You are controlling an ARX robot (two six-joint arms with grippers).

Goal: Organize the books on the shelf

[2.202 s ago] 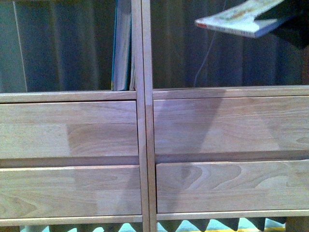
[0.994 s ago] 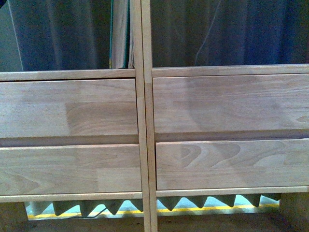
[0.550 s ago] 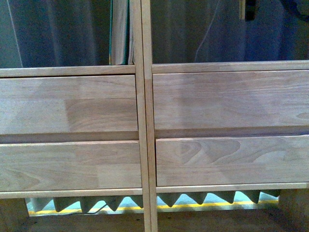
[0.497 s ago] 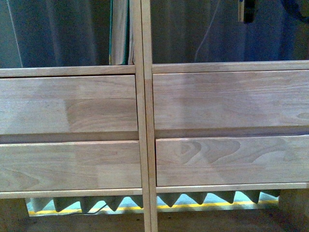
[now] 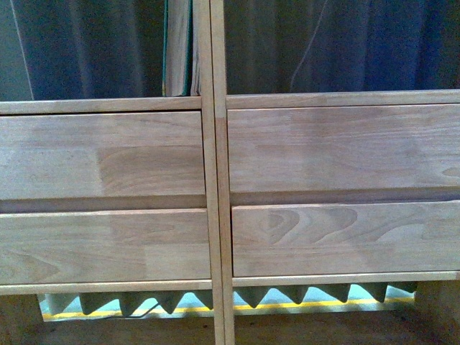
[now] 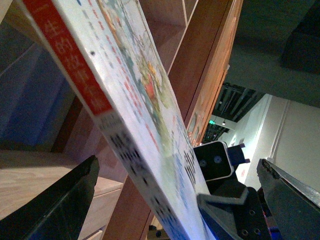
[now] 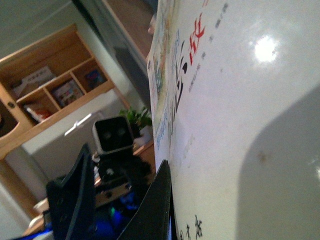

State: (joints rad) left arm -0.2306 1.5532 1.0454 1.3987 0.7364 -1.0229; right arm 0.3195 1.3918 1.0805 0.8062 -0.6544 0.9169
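Light wood takes up the front view: the shelf (image 5: 215, 180) with its four plain drawer fronts (image 5: 100, 158) closed, and neither arm in sight there. Teal books (image 5: 178, 50) stand upright in the left compartment above the drawers, tight against the centre divider, with a dark curtain (image 5: 323, 43) behind. From the left wrist, the pale book (image 6: 135, 100) hangs tilted close to a wooden upright, showing its white spine (image 6: 70, 65) with the red band. The left gripper (image 6: 177, 167) is spread wide, with its black fingers (image 6: 55, 205) on either side of the book and clear of it. The right gripper (image 6: 227, 205) pinches the book's lower end. Its own view shows one finger (image 7: 155, 210) flat along the glossy cover.
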